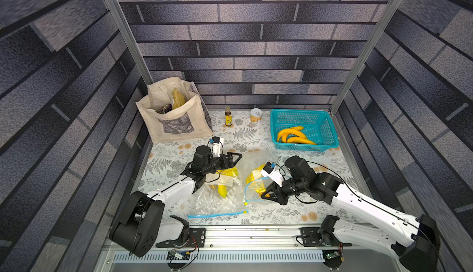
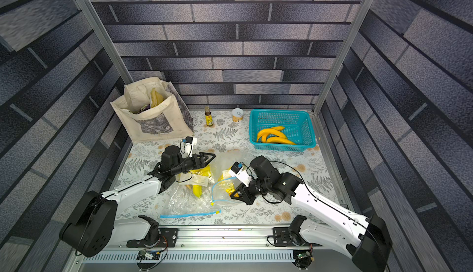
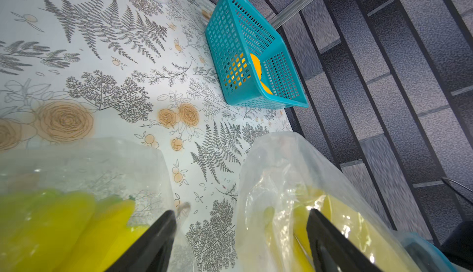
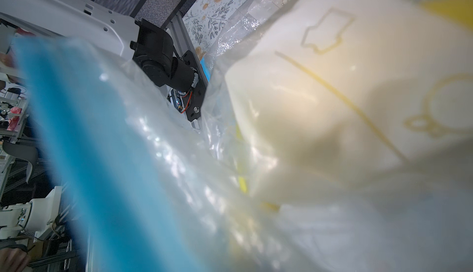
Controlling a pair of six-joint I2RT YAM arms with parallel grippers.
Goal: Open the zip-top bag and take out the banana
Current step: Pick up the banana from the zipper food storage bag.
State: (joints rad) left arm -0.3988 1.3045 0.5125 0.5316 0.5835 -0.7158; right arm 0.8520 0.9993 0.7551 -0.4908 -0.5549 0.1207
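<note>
Two clear zip-top bags lie mid-table in both top views. The right zip-top bag (image 1: 256, 165) holds a yellow banana (image 1: 256, 174), and its blue zip (image 1: 249, 188) gapes in a loop. My right gripper (image 1: 267, 194) is shut on that bag's rim; in the right wrist view, plastic (image 4: 179, 168) and the blue zip (image 4: 89, 142) hide the jaws. The left bag (image 1: 217, 201) holds bananas (image 1: 222, 190), and its zip strip (image 1: 217, 213) lies flat at the front. My left gripper (image 1: 234, 156) (image 3: 241, 211) hovers open between the bags, one fingertip (image 3: 166, 227) by each bag.
A teal basket (image 1: 304, 147) (image 3: 238, 40) with bananas (image 1: 294, 136) sits at the back right. A canvas tote (image 1: 176, 114) stands at the back left, with a small bottle (image 1: 227, 116) and a can (image 1: 256, 115) between them. Walls close in on three sides.
</note>
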